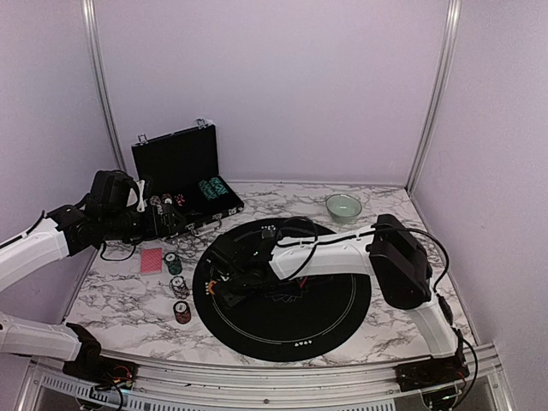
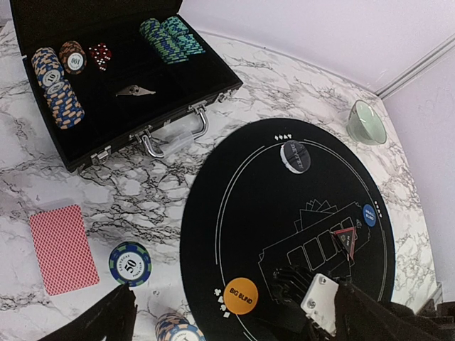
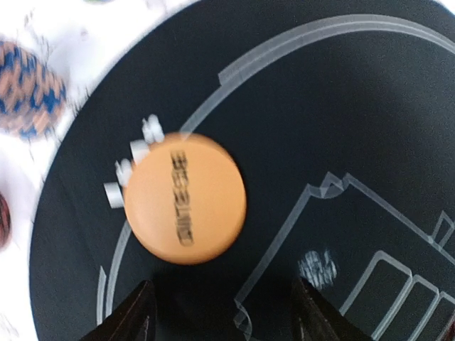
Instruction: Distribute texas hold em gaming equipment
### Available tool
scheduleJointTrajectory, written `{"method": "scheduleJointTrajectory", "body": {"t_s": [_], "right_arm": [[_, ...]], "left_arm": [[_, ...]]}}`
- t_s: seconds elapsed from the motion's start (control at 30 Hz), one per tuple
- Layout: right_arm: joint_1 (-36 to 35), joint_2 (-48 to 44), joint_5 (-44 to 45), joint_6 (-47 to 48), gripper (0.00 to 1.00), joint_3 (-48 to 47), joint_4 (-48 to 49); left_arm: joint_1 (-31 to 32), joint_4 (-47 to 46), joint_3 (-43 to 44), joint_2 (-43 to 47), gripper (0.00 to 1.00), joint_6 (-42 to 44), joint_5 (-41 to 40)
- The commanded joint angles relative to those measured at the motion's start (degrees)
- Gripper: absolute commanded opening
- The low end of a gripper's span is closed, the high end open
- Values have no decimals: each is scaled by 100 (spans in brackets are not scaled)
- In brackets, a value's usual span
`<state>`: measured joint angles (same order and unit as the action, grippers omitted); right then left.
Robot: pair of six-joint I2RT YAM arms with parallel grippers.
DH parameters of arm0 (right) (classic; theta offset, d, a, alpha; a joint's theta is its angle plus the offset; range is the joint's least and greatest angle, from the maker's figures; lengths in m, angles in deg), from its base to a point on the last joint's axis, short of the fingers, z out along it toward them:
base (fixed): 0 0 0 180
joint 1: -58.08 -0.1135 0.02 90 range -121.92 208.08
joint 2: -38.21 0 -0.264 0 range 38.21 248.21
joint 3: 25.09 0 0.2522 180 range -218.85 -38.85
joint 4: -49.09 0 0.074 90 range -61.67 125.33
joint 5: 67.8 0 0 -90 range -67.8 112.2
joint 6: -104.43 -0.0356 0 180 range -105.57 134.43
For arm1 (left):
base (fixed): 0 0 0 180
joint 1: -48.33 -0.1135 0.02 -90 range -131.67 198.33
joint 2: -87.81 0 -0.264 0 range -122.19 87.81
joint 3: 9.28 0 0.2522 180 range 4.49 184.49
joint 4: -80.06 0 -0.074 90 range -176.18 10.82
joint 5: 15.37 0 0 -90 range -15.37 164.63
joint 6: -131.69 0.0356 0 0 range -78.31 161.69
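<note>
An orange "big blind" button (image 3: 185,197) (image 2: 240,295) lies flat on the left edge of the round black mat (image 1: 330,300) (image 2: 284,92). My right gripper (image 3: 224,316) (image 1: 221,287) hovers just over it, open, with nothing between its fingers. My left gripper (image 2: 242,330) (image 1: 167,221) is open and empty, high above the table's left side. A pinkish-red-backed deck of cards (image 2: 62,249) (image 1: 151,259) lies on the marble. Beside it are a stack of "50" chips (image 2: 130,262) and another chip stack (image 2: 174,328). A blue button (image 2: 369,214) and a dark disc (image 2: 295,156) rest on the mat.
The open black case (image 1: 175,163) (image 2: 128,85) stands at the back left and holds several chip rows and red dice. A pale green bowl (image 1: 343,206) (image 2: 367,122) sits at the back right. Three chip stacks (image 1: 180,286) line the mat's left side.
</note>
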<state>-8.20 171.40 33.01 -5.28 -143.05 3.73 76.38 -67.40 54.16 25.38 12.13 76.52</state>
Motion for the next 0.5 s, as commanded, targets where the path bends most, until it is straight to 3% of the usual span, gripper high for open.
{"method": "scheduleJointTrajectory", "body": {"t_s": [0.0, 0.47], "right_arm": [[64, -733, 13, -163, 63, 656, -152], [1158, -2173, 375, -271, 77, 2733, 209]], "left_arm": [[-46, 105, 16, -25, 99, 29, -1], [-43, 34, 51, -87, 99, -6, 98]]}}
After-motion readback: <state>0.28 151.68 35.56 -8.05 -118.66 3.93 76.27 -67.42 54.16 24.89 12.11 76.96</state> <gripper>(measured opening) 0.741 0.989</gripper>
